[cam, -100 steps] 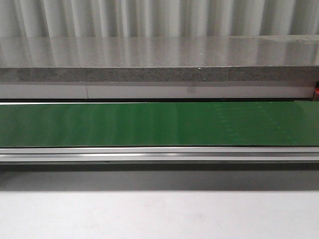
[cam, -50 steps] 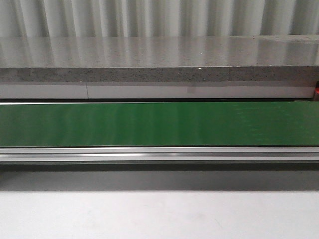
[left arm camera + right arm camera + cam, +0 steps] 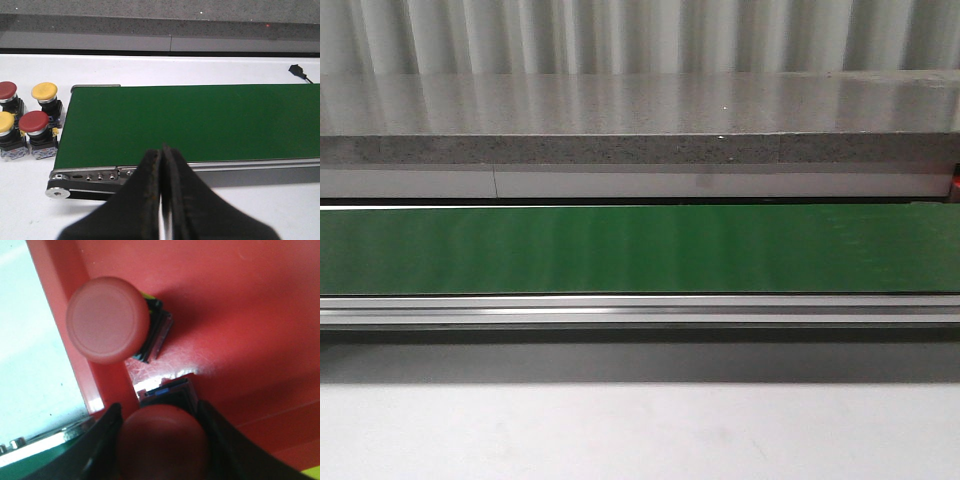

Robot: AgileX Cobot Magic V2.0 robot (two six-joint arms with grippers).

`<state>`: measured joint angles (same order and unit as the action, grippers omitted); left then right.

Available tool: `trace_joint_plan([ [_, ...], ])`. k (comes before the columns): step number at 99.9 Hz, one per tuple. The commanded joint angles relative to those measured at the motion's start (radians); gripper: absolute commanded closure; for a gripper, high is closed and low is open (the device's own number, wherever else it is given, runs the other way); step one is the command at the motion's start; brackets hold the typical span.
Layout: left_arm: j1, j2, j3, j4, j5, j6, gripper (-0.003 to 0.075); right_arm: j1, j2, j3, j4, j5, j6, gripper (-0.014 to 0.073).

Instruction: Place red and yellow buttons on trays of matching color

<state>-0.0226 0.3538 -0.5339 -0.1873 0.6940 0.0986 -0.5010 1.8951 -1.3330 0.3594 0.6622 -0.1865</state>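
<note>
The right gripper [image 3: 159,450] has a red button [image 3: 162,442] clamped between its fingers, and it hangs directly over the red tray [image 3: 240,305] — the button's dark body points down at the tray floor, its cap up toward the wrist camera. That is the relation the next move hangs on, as I read it: the drop spot lies straight below, so a short descent and a release would do. A second red button [image 3: 107,320] already stands in the tray near its raised edge, just beside the held one but apart from it (the gap looks small, so the set-down wants some care not to knock it).

The left gripper [image 3: 161,200] is pressed closed with nothing in it, hovering off the near side of the green conveyor belt [image 3: 200,122]. Past the belt's end, on the white worktop [image 3: 20,190], sit four more buttons in a tight cluster — two red [image 3: 34,121], two yellow [image 3: 44,91]. The left arm is plainly the nearer one to those. The front view shows only belt, no buttons, no arms.
</note>
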Motion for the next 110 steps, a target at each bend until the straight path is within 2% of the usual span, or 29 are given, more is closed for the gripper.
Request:
trace_joint_plan([
  [1,-0.008,0.007,-0.027,-0.017,-0.076,-0.002,0.074,-0.007,-0.05,-0.027,0.03,-0.036,0.001,0.0431],
  [3,-0.008,0.007,-0.027,-0.017,-0.076,-0.002,0.074,-0.007,-0.05,-0.027,0.03,-0.036,0.001,0.0401],
  [13,-0.008,0.007,-0.027,-0.017,-0.076,-0.002,0.074,-0.007,-0.05,-0.027,0.03,-0.029,0.0,0.0148],
  [20,-0.008,0.007,-0.027,-0.017,-0.076,-0.002,0.074,-0.007,-0.051,-0.027,0.03,-0.021,0.0,0.0046],
  [25,-0.008,0.007,-0.027,-0.017,-0.076,-0.002,0.074,-0.007,-0.056,-0.027,0.03,-0.011,-0.001,0.0022],
  [47,-0.008,0.007,-0.027,-0.017,-0.076,-0.002,0.074,-0.005,-0.138,-0.027,-0.003,0.039,-0.029,0.0024],
  [54,-0.008,0.007,-0.027,-0.017,-0.076,-0.002,0.074,0.004,-0.18,-0.027,-0.017,0.042,-0.029,0.0064],
  [61,-0.008,0.007,-0.027,-0.017,-0.076,-0.002,0.074,0.017,-0.222,-0.027,-0.025,0.059,-0.029,0.0169],
  [64,-0.008,0.007,-0.027,-0.017,-0.076,-0.002,0.074,0.023,-0.239,-0.027,-0.025,0.072,-0.029,0.0241],
  [65,-0.008,0.007,-0.027,-0.017,-0.076,-0.002,0.074,0.025,-0.248,-0.026,-0.027,0.075,-0.029,0.0241],
  [66,-0.008,0.007,-0.027,-0.017,-0.076,-0.002,0.074,0.029,-0.252,-0.026,-0.027,0.078,-0.029,0.029],
  [71,-0.008,0.007,-0.027,-0.017,-0.076,-0.002,0.074,0.045,-0.282,-0.021,-0.031,0.088,-0.029,0.0412],
  [72,-0.008,0.007,-0.027,-0.017,-0.076,-0.002,0.074,0.048,-0.291,-0.018,-0.031,0.088,-0.029,0.0412],
  [73,-0.008,0.007,-0.027,-0.017,-0.076,-0.002,0.074,0.053,-0.295,-0.017,-0.031,0.088,-0.029,0.0463],
  [83,-0.008,0.007,-0.027,-0.017,-0.076,-0.002,0.074,0.098,-0.359,0.014,-0.049,0.078,-0.029,0.0666],
  [110,-0.008,0.007,-0.027,-0.017,-0.076,-0.002,0.074,0.247,-0.543,0.109,-0.139,0.019,-0.029,0.0657],
])
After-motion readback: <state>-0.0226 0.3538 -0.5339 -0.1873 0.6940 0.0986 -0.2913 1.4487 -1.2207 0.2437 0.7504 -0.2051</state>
